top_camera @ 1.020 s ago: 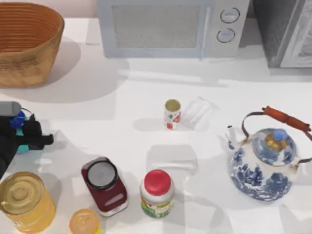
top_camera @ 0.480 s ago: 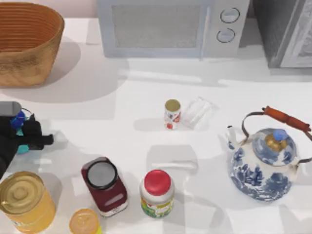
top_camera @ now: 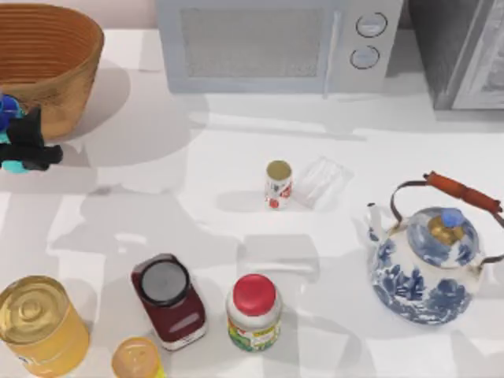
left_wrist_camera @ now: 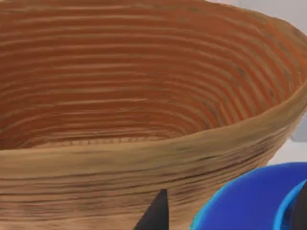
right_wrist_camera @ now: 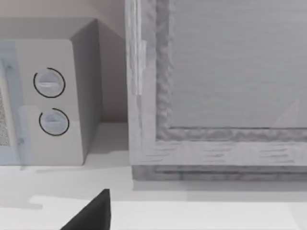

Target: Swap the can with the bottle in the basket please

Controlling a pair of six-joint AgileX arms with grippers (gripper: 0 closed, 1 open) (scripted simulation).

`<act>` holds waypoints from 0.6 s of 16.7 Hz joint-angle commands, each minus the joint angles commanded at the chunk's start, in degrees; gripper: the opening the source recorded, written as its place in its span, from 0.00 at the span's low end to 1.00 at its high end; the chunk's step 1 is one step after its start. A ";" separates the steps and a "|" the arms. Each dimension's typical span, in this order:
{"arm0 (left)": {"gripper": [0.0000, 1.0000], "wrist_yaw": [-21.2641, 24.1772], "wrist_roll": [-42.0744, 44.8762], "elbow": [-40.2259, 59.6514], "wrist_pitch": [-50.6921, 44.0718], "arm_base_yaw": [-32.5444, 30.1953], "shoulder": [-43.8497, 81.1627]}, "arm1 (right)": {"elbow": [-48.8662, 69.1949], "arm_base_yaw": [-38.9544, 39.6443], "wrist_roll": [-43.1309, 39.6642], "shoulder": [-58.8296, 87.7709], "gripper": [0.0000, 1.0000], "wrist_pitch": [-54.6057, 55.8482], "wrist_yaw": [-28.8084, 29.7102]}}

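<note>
The left gripper (top_camera: 24, 146) hangs at the table's left edge, just beside the front wall of the large round woven wicker basket (top_camera: 75, 94), orange-brown with ribbed walls, which sits at the table's far left corner. Its black fingers are pinched on the squat teal-cyan bottle (top_camera: 9, 138) with the dark blue shoulder. In the left wrist view the bottle's blue shoulder (left_wrist_camera: 254, 199) sits close before the basket's outer wall (left_wrist_camera: 120, 172), and one dark fingertip (left_wrist_camera: 156, 213) shows beside it.

The small white can (top_camera: 278, 184) with red pattern and gold top stands upright near the middle of the table, just beside a clear crumpled wrapper (top_camera: 319, 181).

Along the table's near edge stand a big yellow-gold tin (top_camera: 39, 324), a small yellow jar (top_camera: 136, 358), a dark red jar (top_camera: 169, 302) and a red-capped white jar (top_camera: 254, 313). A blue-and-white porcelain kettle (top_camera: 425, 264) sits by the right edge. A grey microwave (top_camera: 279, 43) stands at the far edge.

The right arm is parked; its wrist view faces the microwave's dials (right_wrist_camera: 50, 103), and I cannot tell how its fingers stand.
</note>
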 joint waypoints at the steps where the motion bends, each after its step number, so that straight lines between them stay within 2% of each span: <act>1: 0.00 1.59 0.36 3.24 -5.15 0.62 -2.41 | 0.00 0.00 0.00 0.00 1.00 0.00 0.00; 5: 0.00 4.93 2.04 20.66 -27.88 3.06 -6.33 | 0.00 0.00 0.00 0.00 1.00 0.00 0.00; 10: 0.00 2.74 2.69 42.32 -49.08 4.55 -0.80 | 0.00 0.00 0.00 0.00 1.00 0.00 0.00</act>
